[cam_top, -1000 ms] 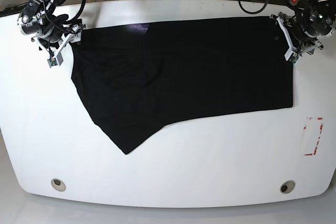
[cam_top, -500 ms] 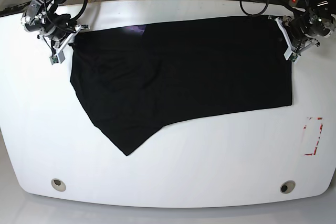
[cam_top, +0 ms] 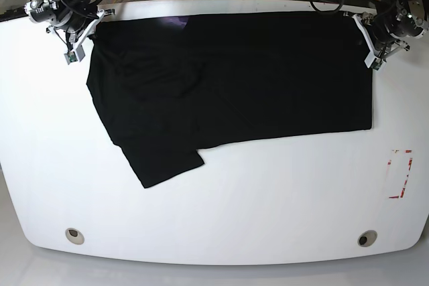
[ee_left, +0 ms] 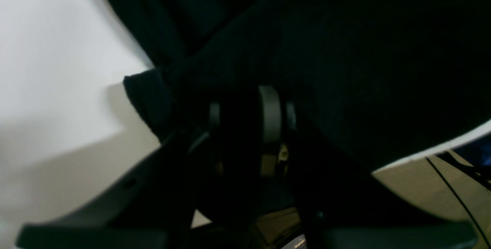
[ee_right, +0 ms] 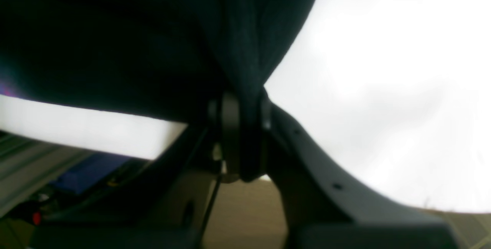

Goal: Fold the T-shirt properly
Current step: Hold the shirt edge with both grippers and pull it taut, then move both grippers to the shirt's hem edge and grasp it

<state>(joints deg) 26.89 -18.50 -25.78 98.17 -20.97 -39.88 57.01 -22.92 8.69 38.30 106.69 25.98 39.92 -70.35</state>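
Note:
The black T-shirt [cam_top: 228, 85] lies spread across the far half of the white table [cam_top: 221, 212], a sleeve [cam_top: 164, 162] hanging toward the front left. A bit of purple graphic [cam_top: 175, 22] shows at its far edge. My left gripper [cam_top: 365, 31] is shut on the shirt's far right corner; the wrist view shows its fingers [ee_left: 270, 114] pinching black cloth [ee_left: 345, 49]. My right gripper [cam_top: 94, 28] is shut on the far left corner; its fingers [ee_right: 230, 134] clamp a bunched fold [ee_right: 245, 49].
A red-and-white rectangle marker [cam_top: 400, 173] is on the table at the right. Two round holes [cam_top: 74, 235] [cam_top: 366, 238] sit near the front edge. Cables and floor lie beyond the far edge.
Both grippers have drawn the shirt's far corners toward the table's far edge. The whole shirt slid farther away and the front left sleeve moved back with it.

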